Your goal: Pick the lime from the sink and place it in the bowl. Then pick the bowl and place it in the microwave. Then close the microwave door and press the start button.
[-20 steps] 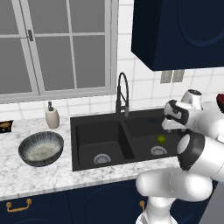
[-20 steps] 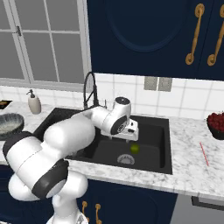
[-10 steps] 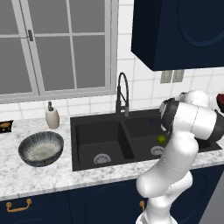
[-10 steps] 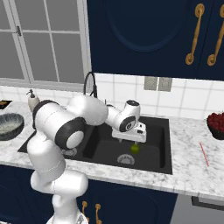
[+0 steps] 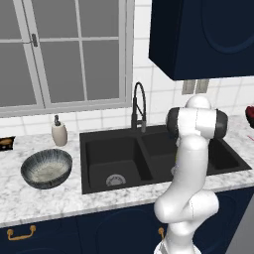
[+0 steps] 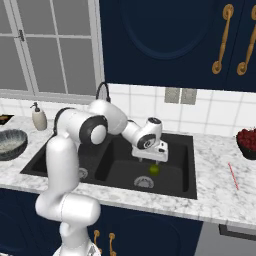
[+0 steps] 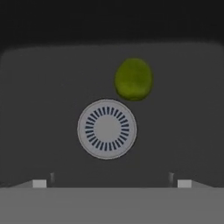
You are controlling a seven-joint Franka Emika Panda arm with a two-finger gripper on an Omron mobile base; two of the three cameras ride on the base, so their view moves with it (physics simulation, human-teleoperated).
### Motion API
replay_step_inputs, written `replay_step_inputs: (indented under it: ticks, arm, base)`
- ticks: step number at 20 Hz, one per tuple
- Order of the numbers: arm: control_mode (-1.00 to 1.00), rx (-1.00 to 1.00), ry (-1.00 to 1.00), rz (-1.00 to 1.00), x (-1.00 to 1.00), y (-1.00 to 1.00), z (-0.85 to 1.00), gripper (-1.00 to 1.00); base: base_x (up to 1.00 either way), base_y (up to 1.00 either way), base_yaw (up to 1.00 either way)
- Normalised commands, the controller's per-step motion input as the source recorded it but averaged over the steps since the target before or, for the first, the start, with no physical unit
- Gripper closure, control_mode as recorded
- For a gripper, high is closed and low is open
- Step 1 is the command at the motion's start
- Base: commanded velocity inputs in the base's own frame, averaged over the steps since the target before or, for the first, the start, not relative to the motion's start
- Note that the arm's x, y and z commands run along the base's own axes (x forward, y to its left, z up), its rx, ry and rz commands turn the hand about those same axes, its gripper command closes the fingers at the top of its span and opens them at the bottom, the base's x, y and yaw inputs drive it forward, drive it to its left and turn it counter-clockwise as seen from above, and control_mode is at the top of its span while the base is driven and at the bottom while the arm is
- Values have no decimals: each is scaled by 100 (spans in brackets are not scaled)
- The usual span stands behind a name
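Lime (image 7: 133,79) sits on the right sink (image 6: 175,180) basin floor just beside the drain (image 7: 106,129), gripper (image 6: 150,161) hanging over it with fingers spread wide and empty, bowl (image 5: 46,168) well left on the counter (image 5: 34,196).

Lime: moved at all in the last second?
No. In the right base view the lime still lies just beyond the steel drain in the sink, as before; the open gripper hovers above it.
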Motion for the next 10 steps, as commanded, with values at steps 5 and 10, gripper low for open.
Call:
replay_step_inputs:
  ticks: [5,10]
  arm:
    - [-100,0,0,0,39,-3,-47,-100]
    - [-100,0,0,0,23,-8,-39,-100]
  base:
    - [0,0,0]
    - [0,0,0]
